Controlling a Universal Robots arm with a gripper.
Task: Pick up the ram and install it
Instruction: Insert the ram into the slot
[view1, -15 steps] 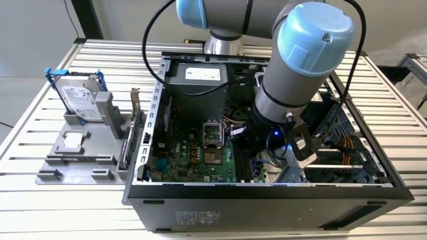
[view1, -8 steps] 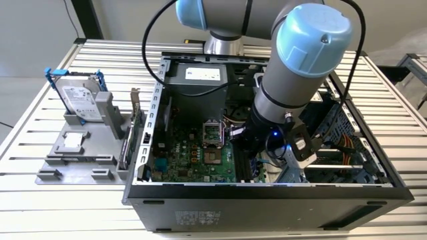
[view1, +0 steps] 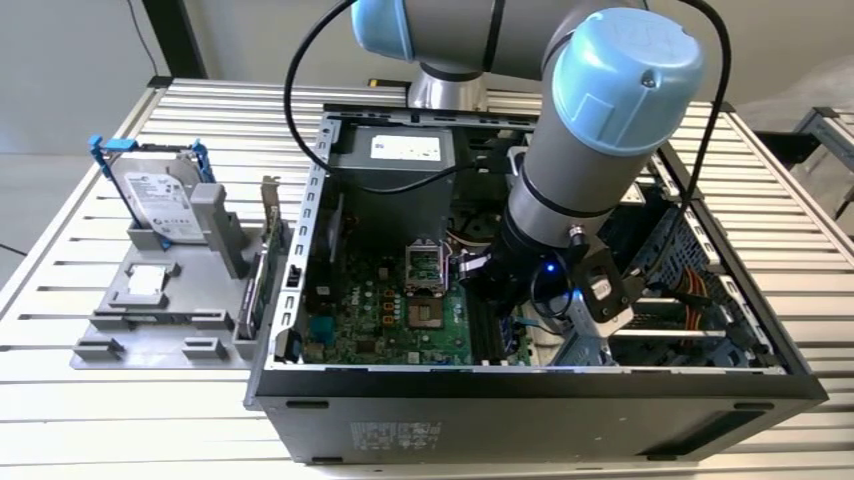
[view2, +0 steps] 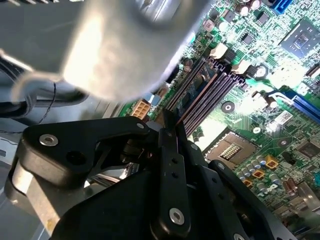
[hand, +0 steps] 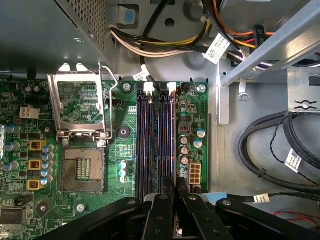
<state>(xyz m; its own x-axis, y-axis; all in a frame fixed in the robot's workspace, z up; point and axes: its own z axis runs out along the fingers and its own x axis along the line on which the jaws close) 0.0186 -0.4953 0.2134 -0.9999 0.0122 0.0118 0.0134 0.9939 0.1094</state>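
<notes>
First wrist view: black tool (hand: 176, 200) low centre, fingers together over the slots.
Thin dark-green ram stick (hand: 175, 231) clamped edge-on; judged light, stiff, fragile — hold its flat faces.

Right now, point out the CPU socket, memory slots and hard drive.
CPU socket (hand: 82, 170): first wrist view, contact grid.
memory slots (hand: 156, 142): first wrist view, bank's middle.
hard drive (view1: 158, 200): exterior view, labelled face.

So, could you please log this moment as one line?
hand: inside computer case | position: over memory slots | ram: in a slot | fingers close together
</notes>
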